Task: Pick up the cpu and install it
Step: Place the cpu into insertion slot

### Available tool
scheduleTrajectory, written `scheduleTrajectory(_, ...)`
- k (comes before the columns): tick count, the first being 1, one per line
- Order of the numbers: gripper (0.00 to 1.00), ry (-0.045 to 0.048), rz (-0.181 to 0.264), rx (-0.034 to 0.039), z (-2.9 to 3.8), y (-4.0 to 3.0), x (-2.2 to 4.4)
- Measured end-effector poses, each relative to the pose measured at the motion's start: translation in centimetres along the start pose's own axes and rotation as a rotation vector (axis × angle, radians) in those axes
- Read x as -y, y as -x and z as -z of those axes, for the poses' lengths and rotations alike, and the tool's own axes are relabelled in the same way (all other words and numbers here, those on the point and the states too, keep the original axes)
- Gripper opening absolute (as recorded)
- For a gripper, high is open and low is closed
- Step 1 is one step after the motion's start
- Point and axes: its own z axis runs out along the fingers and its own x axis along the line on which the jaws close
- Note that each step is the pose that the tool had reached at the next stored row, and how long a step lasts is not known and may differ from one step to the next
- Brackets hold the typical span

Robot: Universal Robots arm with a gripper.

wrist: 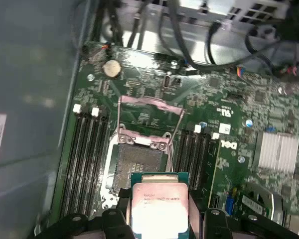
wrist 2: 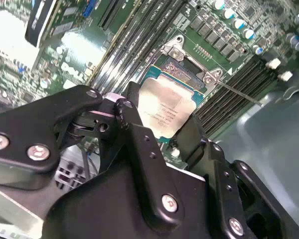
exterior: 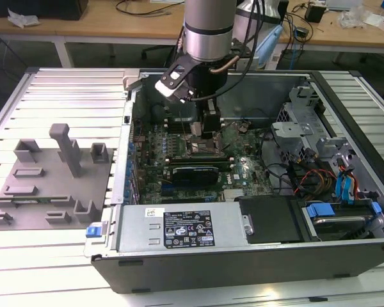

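Note:
The cpu (wrist: 159,205) is a flat square chip with a pale silvery top and a green rim, and my gripper (wrist: 160,213) is shut on it by two opposite edges. In the second wrist view the cpu (wrist 2: 162,105) sits between the black fingers (wrist 2: 133,117), tilted over the socket (wrist 2: 185,67). The open socket (wrist: 139,160) lies just beyond the chip, its metal load plate (wrist: 150,115) swung up. In the exterior view my gripper (exterior: 205,132) hangs low over the motherboard's socket (exterior: 203,148) inside the open computer case.
Memory slots (wrist: 87,154) flank the socket on both sides. A grey power supply box (exterior: 179,227) with a black label lies along the case's front. A drive cage (exterior: 301,131) and cables crowd the exterior view's right. A grey fixture (exterior: 45,185) sits outside the case.

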Motion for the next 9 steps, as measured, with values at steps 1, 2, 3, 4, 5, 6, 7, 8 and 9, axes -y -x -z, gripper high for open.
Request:
scheduleTrajectory(1, 0.54, -0.0018, -0.065, 0.0028, -0.34, -0.04, 0.02)
scheduleTrajectory(2, 0.54, -0.0017, -0.065, 0.0027, -0.55, -0.32, -0.01)
scheduleTrajectory(3, 0.54, -0.0018, -0.065, 0.0027, -0.63, -0.53, -0.04)
scheduleTrajectory(4, 0.54, -0.0018, -0.065, 0.0026, -0.68, -0.68, -0.06)
scheduleTrajectory(5, 0.54, -0.0018, -0.065, 0.0025, -0.76, -0.85, -0.08)
scheduleTrajectory(6, 0.54, -0.0018, -0.065, 0.0025, -1.27, -1.07, -0.08)
scheduleTrajectory(7, 0.54, -0.0017, -0.065, 0.0022, -1.44, -1.11, -0.08)
scheduleTrajectory(8, 0.54, -0.0016, -0.065, 0.0019, -1.58, -1.16, -0.07)
scheduleTrajectory(9, 0.54, -0.0016, -0.065, 0.0015, -1.78, -1.23, -0.07)
